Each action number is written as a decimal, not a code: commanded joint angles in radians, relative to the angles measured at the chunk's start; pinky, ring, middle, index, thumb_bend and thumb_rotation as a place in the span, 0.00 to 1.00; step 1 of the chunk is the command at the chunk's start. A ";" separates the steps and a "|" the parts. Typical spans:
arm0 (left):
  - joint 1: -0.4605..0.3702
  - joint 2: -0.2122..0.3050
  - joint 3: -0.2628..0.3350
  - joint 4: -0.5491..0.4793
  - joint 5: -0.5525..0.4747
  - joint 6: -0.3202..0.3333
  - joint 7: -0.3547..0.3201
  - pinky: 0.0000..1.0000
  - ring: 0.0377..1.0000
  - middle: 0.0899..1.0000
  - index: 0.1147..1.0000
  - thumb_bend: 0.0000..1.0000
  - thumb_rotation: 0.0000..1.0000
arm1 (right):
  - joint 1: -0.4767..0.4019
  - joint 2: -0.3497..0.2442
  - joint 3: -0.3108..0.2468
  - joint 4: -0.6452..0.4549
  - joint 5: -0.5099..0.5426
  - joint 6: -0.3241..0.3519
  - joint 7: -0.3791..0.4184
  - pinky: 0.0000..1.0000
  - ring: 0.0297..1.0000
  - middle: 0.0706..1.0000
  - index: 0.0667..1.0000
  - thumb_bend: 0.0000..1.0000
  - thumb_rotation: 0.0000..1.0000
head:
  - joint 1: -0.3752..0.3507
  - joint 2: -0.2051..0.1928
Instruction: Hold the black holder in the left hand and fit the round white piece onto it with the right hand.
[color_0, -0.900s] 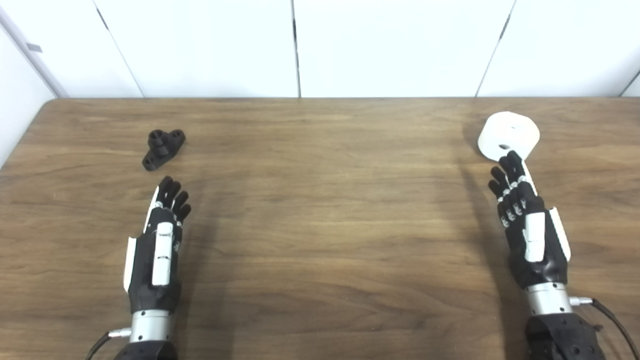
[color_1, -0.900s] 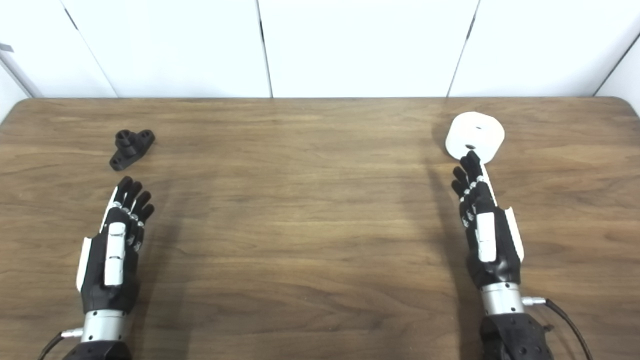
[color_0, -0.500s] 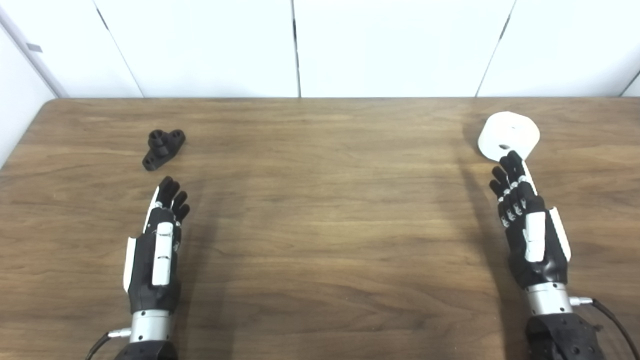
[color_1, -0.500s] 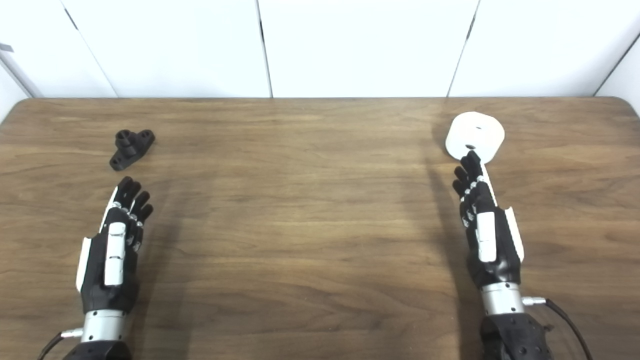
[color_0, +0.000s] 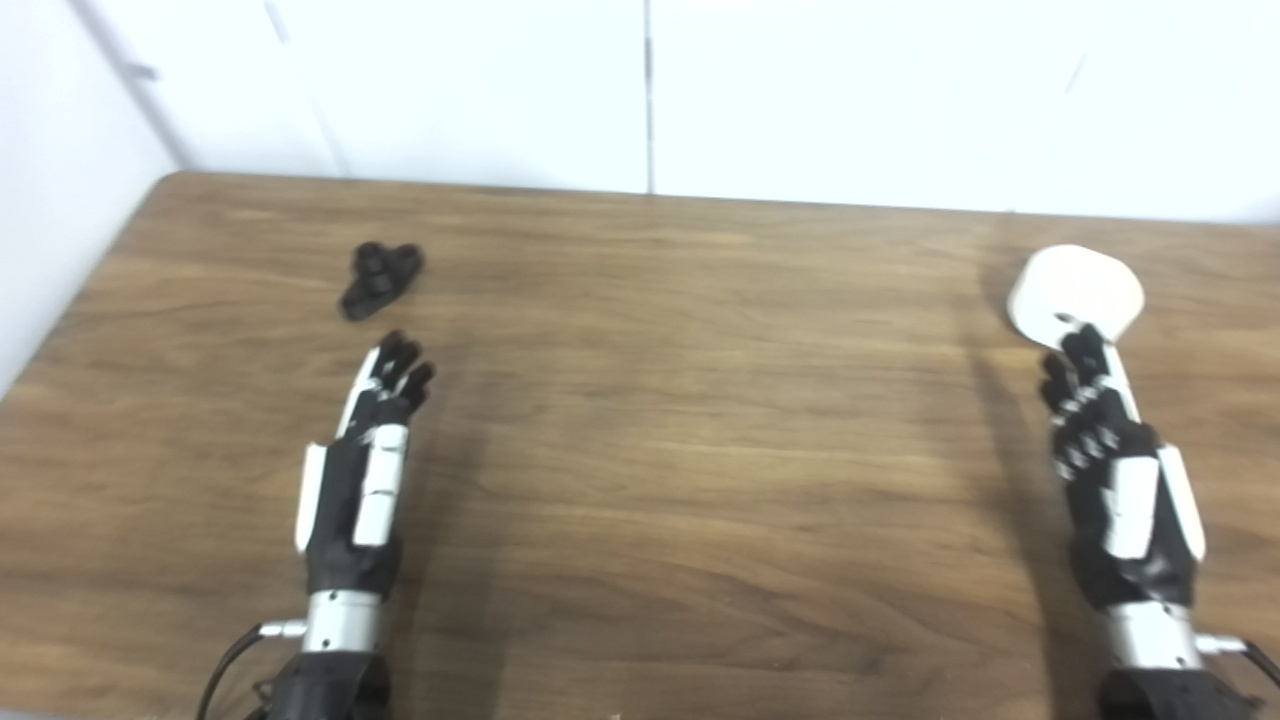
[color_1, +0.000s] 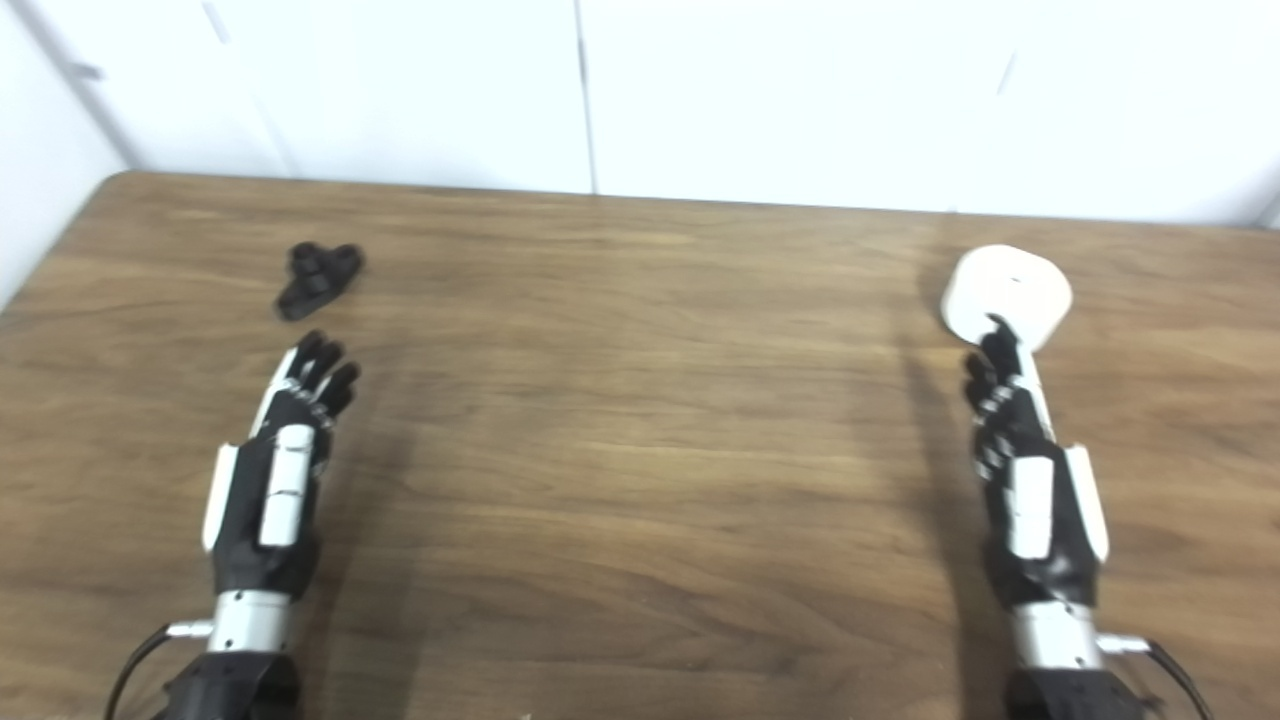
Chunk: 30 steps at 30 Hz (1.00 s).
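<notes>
A: So, risks from here?

B: Mainly nudging parts away. Holder (color_0: 381, 280) is small and lies loose on the table (color_0: 680, 430); fingertips coming in low could shove it far-left instead of wrapping it. White piece (color_0: 1076, 293) sits near the back edge, so a push could slide it farther back.

A: Hand state?

B: Left hand (color_0: 363, 470) is flat, fingers extended, holding nothing. Right hand (color_0: 1115, 470) same, empty.

A: Positions?

B: Holder is far-left, just beyond the left fingertips, clear gap. White piece is far-right; right fingertips overlap its near rim in both views. Can't tell if they touch it.
</notes>
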 joint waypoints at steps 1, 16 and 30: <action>0.011 -0.096 -0.021 0.070 0.019 -0.047 0.010 0.93 0.93 0.93 0.94 0.46 0.81 | 0.043 -0.008 -0.003 0.095 0.014 -0.044 0.026 1.00 0.98 0.99 1.00 0.66 0.98 | 0.013 -0.013; 0.014 -0.118 -0.048 0.144 0.039 -0.115 0.018 0.95 0.94 0.94 0.96 0.48 0.77 | 0.035 -0.031 -0.007 0.175 0.058 -0.093 0.057 1.00 1.00 1.00 1.00 0.65 1.00 | 0.087 -0.110; 0.043 -0.128 -0.046 0.055 0.157 -0.047 0.085 0.86 0.91 0.90 0.91 0.47 0.49 | 0.057 -0.047 -0.018 0.133 0.089 -0.067 0.071 1.00 0.99 1.00 1.00 0.67 1.00 | 0.061 -0.083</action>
